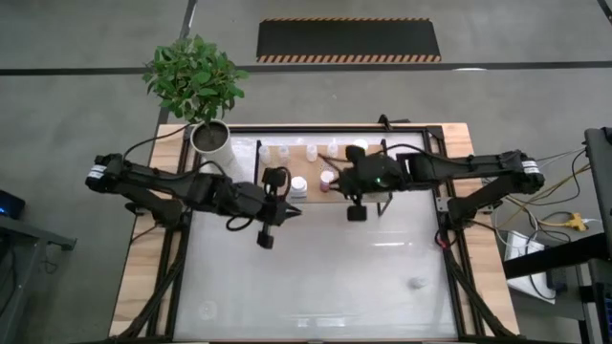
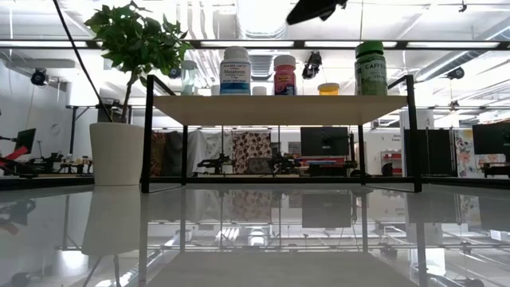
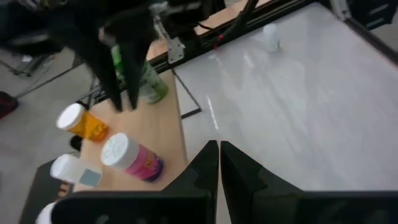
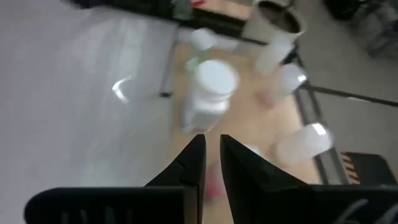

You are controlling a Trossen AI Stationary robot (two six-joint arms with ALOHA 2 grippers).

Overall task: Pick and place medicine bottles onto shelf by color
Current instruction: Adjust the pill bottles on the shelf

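The shelf [image 2: 279, 109], a light-wood board on a black frame, stands at the table's far side. On it stand medicine bottles: a green one [image 2: 370, 68], an orange one [image 3: 84, 123], a pinkish one [image 3: 134, 158], a white blue-labelled one [image 2: 237, 70] and clear ones [image 4: 283, 84]. One white bottle [image 1: 416, 283] sits alone on the table at the near right. My left gripper [image 1: 296, 210] hovers shut just in front of the shelf. My right gripper [image 1: 332, 179] hangs above the shelf's middle, its fingers almost together with nothing between them.
A potted plant [image 1: 210, 136] in a white pot stands at the shelf's far left corner. The glossy white table top [image 1: 316, 277] stretches out in front of the shelf. A black frame [image 1: 449, 239] borders the table.
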